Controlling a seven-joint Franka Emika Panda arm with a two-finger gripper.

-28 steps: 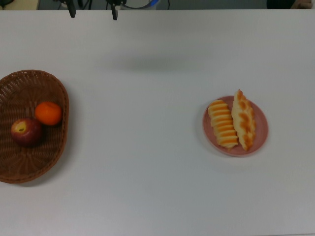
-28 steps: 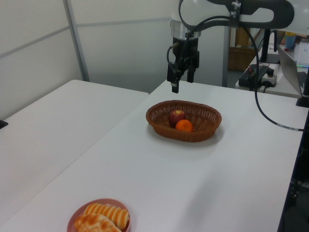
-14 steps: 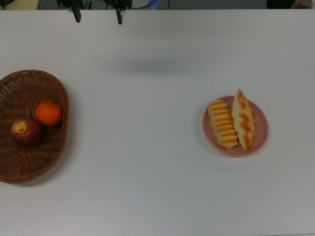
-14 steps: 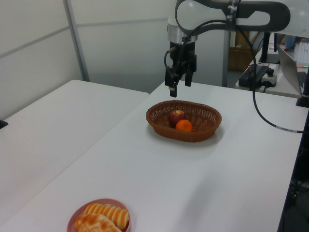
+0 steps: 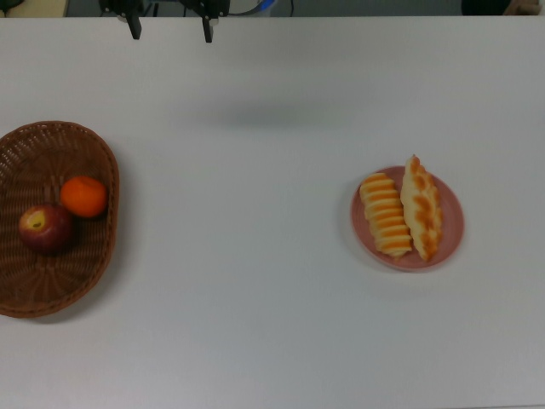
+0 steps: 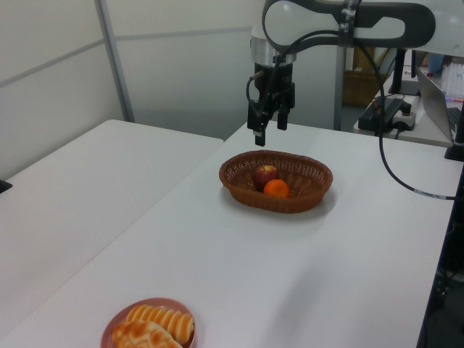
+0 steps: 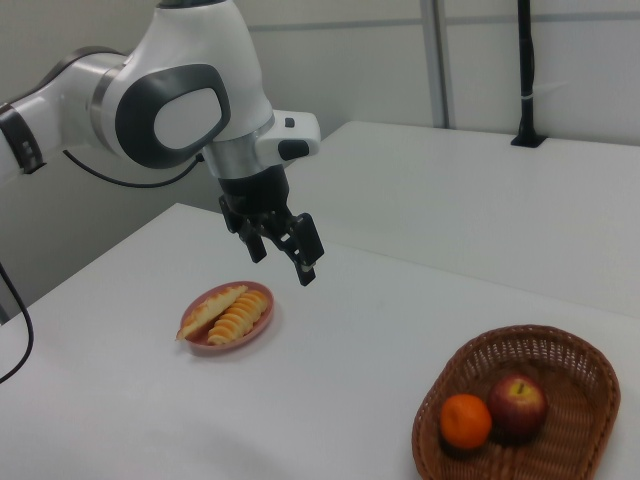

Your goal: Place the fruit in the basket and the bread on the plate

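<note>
Top view: the wicker basket (image 5: pixel 51 217) is sitting at the top view's left edge on the white table (image 5: pixel 255 281), holding the dark red apple (image 5: pixel 45 227) and the orange mandarin (image 5: pixel 83 196), which are lying just beside each other; the pink plate (image 5: pixel 449 232) is lying well apart toward the top view's right, carrying the striped roll (image 5: pixel 386 215) and the braided pastry (image 5: pixel 422 207) side by side, touching; only the two dark fingertips of the gripper (image 5: pixel 170 25) are showing at the top edge, standing apart with nothing between them. Left view: the arm (image 6: pixel 348 22) is reaching in from the left view's upper right, bending down at the wrist, and the gripper (image 6: pixel 266 129) is hanging above the basket's (image 6: pixel 276 181) far rim, clear of the fruit; the plate (image 6: pixel 116 330) with both loaves is sitting at the bottom edge. Right view: the arm's white elbow housing (image 7: pixel 185 90) is filling the upper left, the gripper (image 7: pixel 285 250) is pointing down and tilted, fingers spread and empty, hovering over the table between the plate (image 7: pixel 226 315) and the basket (image 7: pixel 520 410).
</note>
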